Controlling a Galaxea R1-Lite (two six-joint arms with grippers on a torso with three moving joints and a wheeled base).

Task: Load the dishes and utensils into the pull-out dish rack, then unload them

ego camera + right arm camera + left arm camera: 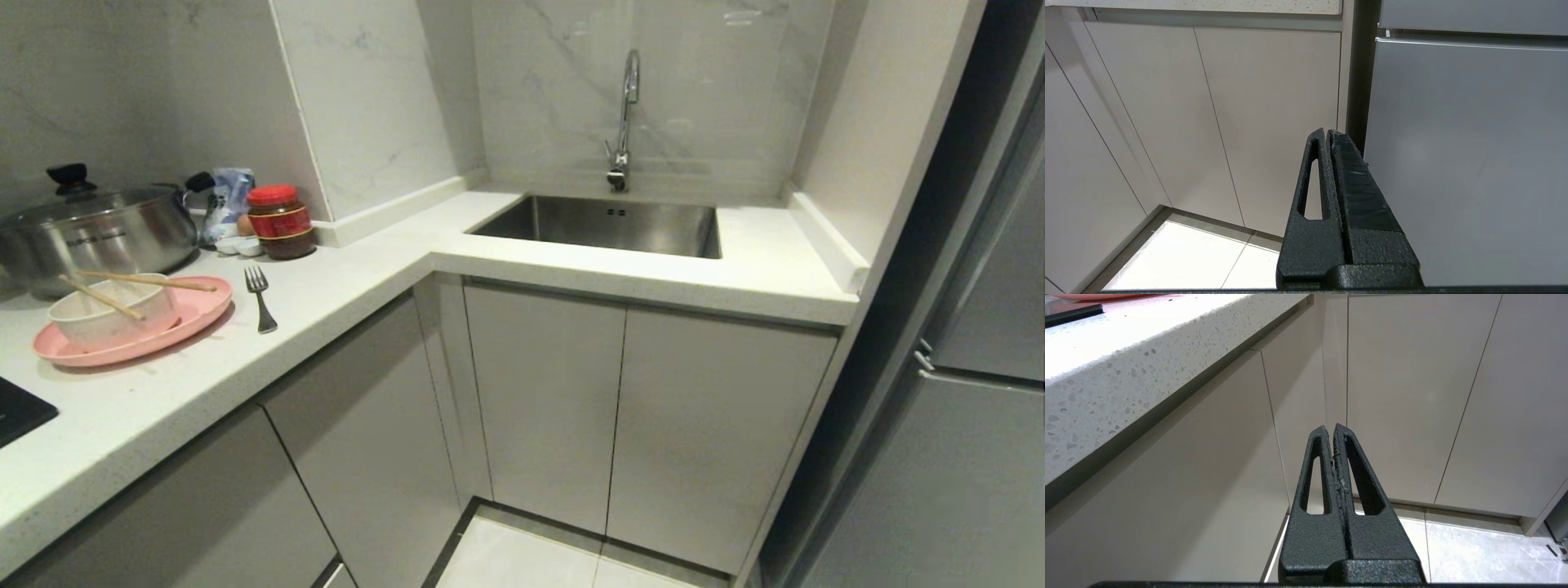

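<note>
Corner kitchen, pale cabinet fronts all closed, no rack showing. Left gripper [1334,430] and right gripper [1327,134] both pinched shut, empty, low before the doors. Plate [131,331], bowl [114,313], chopsticks [139,282], fork [260,298] lie up-left on the counter [367,269], nearer the left arm.

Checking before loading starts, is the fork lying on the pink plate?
No, the fork lies on the bare countertop beside the pink plate, which holds only the bowl with the chopsticks across it.

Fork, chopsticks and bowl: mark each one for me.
fork [260,300]: head view, point on its handle.
chopsticks [151,280]: head view, point on the upper stick's shaft.
bowl [114,322]: head view, point on its outer wall.
</note>
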